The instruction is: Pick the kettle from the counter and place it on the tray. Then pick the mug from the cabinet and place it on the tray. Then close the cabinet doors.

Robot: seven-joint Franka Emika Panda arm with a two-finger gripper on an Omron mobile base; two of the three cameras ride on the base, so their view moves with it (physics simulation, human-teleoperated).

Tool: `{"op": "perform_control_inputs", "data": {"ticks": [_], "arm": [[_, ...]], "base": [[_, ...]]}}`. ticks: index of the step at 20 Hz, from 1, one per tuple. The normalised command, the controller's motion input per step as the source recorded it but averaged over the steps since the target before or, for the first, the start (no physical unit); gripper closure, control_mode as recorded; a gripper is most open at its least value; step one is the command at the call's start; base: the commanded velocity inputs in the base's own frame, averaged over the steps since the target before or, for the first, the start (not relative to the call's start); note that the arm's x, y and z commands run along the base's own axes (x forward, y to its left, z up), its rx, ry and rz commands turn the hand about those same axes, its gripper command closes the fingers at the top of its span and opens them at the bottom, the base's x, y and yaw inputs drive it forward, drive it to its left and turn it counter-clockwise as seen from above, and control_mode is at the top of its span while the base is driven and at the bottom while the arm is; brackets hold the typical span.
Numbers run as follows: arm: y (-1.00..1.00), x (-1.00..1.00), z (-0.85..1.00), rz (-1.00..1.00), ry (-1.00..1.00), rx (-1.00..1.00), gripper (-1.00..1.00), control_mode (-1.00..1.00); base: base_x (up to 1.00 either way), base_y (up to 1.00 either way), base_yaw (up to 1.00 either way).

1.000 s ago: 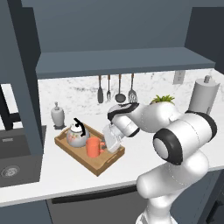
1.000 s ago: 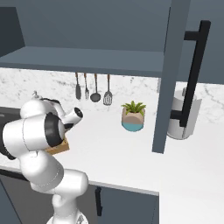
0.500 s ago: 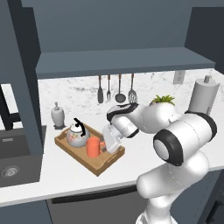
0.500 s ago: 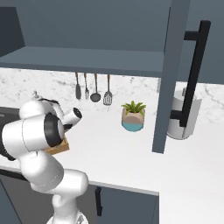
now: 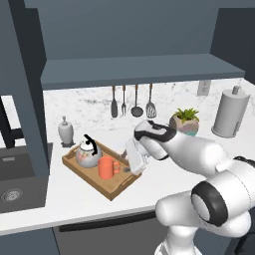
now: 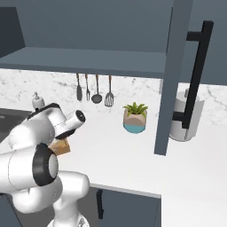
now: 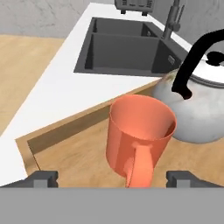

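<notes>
mug stands upright on the tray, axis vertical, mouth up, loop handle turned toward the hand cam and falling between the two finger tips; kettle sits just beside it on the same tray, touching or nearly so, black arched handle overhead. gripper is spread wide w/ nothing held: tips stand apart either side of the mug handle, clear of it. judged: both items are delivered, so the hand sits low by the tray edge only as release pose; the mug likely sits handle-outward b/c it was gripped from that side. tray lies at an angle on the counter, near the sink. cabinet door hangs open, bar handle facing out; closing not yet done.
</notes>
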Motion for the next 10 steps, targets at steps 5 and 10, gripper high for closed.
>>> {"op": "perform_control_inputs", "data": {"ticks": [5, 10], "arm": [[-0.26, -0.48, 0.68, -0.16, -0.11, 0.00, -1.00, -1.00], [-0.30, -0.16, 0.82, -0.16, -0.05, 0.00, -1.00, -1.00]], "base": [[0.00, 0.00, 0.00], [0.00, 0.00, 0.00]]}}
